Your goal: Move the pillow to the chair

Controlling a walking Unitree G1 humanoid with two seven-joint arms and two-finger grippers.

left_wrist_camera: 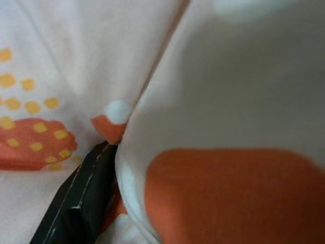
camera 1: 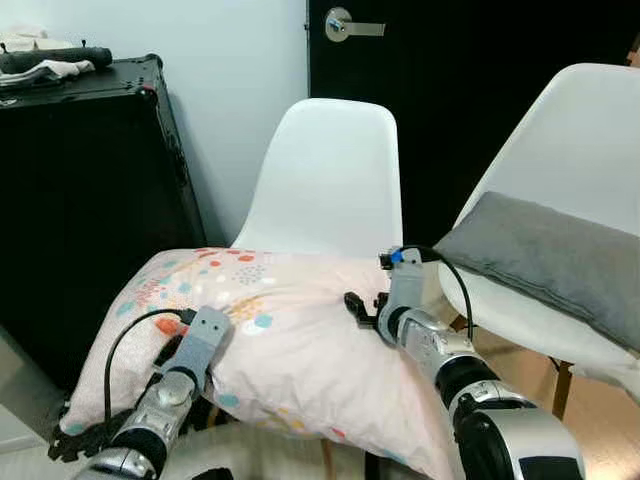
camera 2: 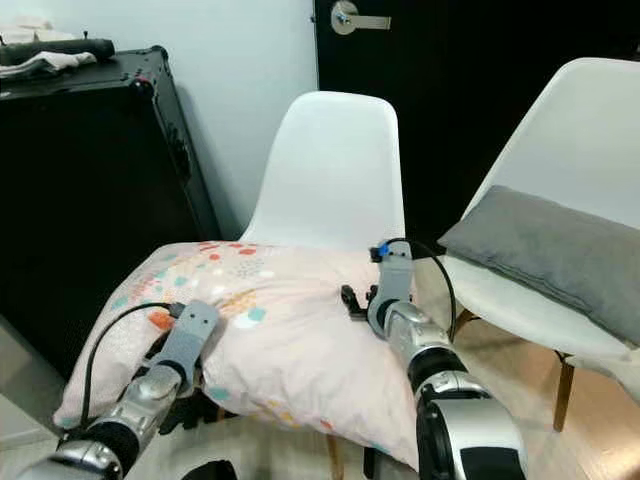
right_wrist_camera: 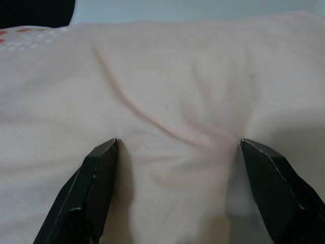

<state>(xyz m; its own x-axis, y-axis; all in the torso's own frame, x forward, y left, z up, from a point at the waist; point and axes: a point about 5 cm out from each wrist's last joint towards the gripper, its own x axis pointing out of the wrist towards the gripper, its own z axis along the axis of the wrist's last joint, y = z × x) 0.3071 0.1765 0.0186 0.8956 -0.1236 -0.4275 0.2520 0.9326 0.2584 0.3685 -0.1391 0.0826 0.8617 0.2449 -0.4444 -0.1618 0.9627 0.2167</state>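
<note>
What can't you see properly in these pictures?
- Chair seat: both eye views, covered by the patterned pillow.
- Left claw: left wrist view, one black finger shows; fabric folds bury the rest, so its grip is unclear.
- Right claw: fingers spread and pressed into the pillow; whether fabric is pinched is unclear.
- Grey pillow and second chair: cut off by the eye views' right edge.
- Items atop the black case: cut off at the left edge.

A white chair (camera 1: 325,175) is standing before the wall, and a pink patterned pillow (camera 1: 290,340) is lying across its seat, hanging over the front and both sides. Just to its right a second white chair (camera 1: 585,130) is carrying a grey pillow (camera 1: 550,255) that is lying across its seat. Both chairs are standing on the floor (camera 1: 600,420).
</note>
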